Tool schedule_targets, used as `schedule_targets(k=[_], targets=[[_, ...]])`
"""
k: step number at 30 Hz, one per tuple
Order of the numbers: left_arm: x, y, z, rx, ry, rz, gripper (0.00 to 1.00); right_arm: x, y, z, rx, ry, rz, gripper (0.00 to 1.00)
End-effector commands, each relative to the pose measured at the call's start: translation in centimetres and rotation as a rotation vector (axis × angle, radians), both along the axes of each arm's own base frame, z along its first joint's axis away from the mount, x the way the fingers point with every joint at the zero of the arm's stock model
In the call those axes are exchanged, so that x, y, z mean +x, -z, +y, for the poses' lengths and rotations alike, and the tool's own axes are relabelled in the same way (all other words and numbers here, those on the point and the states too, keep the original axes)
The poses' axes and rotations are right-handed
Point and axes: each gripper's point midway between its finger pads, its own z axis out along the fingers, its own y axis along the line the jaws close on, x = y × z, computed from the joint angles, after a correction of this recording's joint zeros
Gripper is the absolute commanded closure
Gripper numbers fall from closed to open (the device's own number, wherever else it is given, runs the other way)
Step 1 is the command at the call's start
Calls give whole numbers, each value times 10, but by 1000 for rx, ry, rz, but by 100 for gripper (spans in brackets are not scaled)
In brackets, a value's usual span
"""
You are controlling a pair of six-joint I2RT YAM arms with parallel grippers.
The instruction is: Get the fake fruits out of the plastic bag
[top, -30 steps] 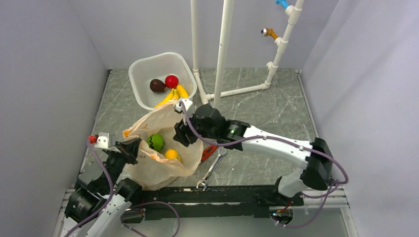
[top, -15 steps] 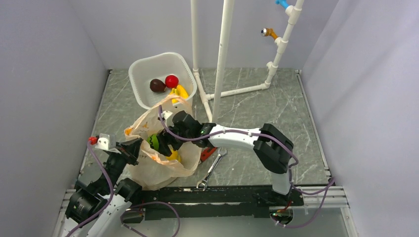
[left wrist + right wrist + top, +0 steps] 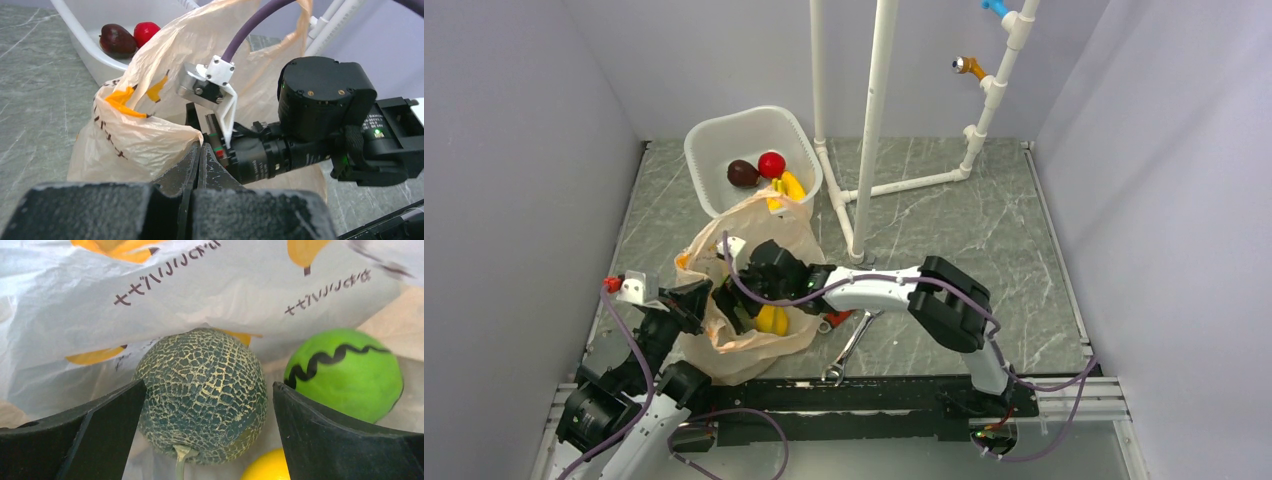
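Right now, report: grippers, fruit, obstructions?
Left gripper shut on plastic bag rim. Right gripper open inside bag, straddling dark-green melon. Striped green ball close beside.

On my feed I see a dark grey-green marbled tabletop (image 3: 1004, 220) with pale veins, boxed in by plain pale lavender-grey walls (image 3: 514, 150) on the left, back and right. A white plastic pipe frame (image 3: 877, 100) stands upright towards the back. The light is even and soft, with only faint shadows.

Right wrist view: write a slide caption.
Open right gripper straddles dark-green netted melon in banana-print bag, beside striped green ball and yellow ball.
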Motion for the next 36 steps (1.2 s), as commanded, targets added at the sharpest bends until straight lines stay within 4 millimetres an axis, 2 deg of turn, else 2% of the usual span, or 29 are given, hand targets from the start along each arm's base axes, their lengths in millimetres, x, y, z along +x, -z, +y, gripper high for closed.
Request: schedule_targets(k=[1, 5, 8, 12, 14, 16, 19, 20, 22, 27, 29, 33, 36], targets=[[-2, -13, 4, -25, -12, -48, 100, 29, 43, -3, -176, 222, -139, 1], [3, -8, 17, -46, -100, -34, 100, 57, 51, -28, -241, 447, -162, 2], [13, -12, 26, -29, -181, 37, 100, 76, 38, -53, -208, 588, -171, 2], [41, -32, 18, 138, -197, 144, 100, 95, 16, -82, -147, 722, -177, 2], [57, -42, 19, 228, -238, 184, 100, 99, 8, -87, -111, 727, -181, 2], [71, -55, 10, 288, -204, 175, 100, 103, 0, -89, -99, 738, -199, 2], [77, -74, 2, 291, -168, 179, 100, 103, -8, -85, -86, 716, -221, 2], [75, -75, 2, 289, -159, 200, 100, 103, -11, -83, -82, 708, -225, 2], [65, -60, -1, 286, -124, 257, 100, 98, -9, -83, -80, 679, -217, 1], [12, 15, 1, 228, -55, 481, 100, 67, -13, -77, -57, 506, -176, 0], [-10, 36, 3, 156, -49, 531, 100, 54, -15, -77, -47, 459, -142, 0], [-32, 42, 2, 32, -28, 515, 100, 28, -36, -77, 16, 326, -120, 0], [-43, 50, 0, 23, -9, 582, 98, 20, -64, -80, 44, 292, -137, 0]])
